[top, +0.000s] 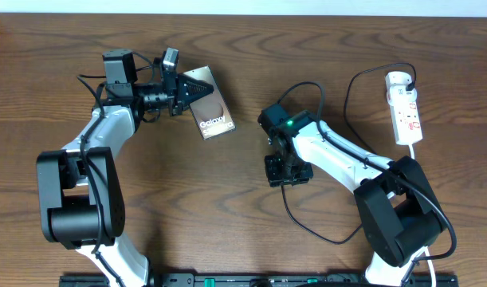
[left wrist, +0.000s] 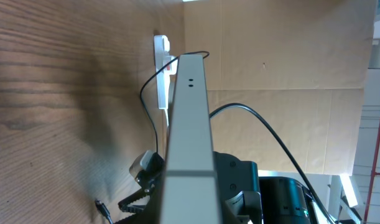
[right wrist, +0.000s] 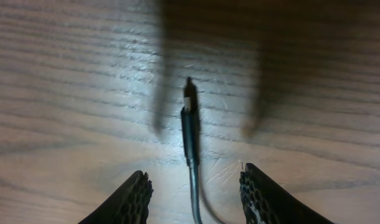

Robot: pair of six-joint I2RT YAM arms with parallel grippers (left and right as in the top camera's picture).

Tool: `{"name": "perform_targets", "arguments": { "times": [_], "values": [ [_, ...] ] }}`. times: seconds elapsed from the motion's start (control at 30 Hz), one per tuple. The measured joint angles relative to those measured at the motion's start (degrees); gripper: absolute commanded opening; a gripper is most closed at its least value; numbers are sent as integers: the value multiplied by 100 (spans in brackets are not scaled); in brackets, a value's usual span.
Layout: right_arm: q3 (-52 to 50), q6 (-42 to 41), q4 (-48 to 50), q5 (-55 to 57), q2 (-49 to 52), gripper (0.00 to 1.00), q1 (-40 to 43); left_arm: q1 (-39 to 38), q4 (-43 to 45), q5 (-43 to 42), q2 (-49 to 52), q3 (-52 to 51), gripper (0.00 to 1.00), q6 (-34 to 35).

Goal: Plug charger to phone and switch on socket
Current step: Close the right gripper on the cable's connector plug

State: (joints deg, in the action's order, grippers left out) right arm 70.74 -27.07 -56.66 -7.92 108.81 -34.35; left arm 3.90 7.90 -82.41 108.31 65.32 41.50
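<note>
- Phone (top: 215, 112): flat pale grey slab with white letters, left of the middle of the table, pinched by one long side by the left gripper (top: 197, 88), jaws closed tight on it.
- Resting on the wood or lifted off it: lifted.
- From the left wrist, only a smooth pale grey edge with two tiny holes.
- Charger (top: 295, 211): long thin black cable, looping from the far end of the socket (top: 406, 108) across the right half of the table.
- Connector tip (right wrist: 188, 102): small and dark, lying flat on the wood, between the two sides of the right gripper (right wrist: 193, 177) but touching neither; jaws partly open, holding nothing.
- Fingers (right wrist: 132, 199): black, bumpy with little dots.
- Socket: narrow white strip with small red marks, near the right edge, well apart from the phone.
- Table (top: 243, 48): brown wood with wavy grain lines.
- Past the table, a plain brown cardboard wall (left wrist: 289, 62).
</note>
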Motion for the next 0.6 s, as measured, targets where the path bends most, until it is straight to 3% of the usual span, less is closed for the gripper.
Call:
{"name": "perform_targets", "arguments": {
  "times": [0.6],
  "values": [
    [-192,-208,262,291,0,41,0,0,0,0,2,2,7,-2]
  ]
}}
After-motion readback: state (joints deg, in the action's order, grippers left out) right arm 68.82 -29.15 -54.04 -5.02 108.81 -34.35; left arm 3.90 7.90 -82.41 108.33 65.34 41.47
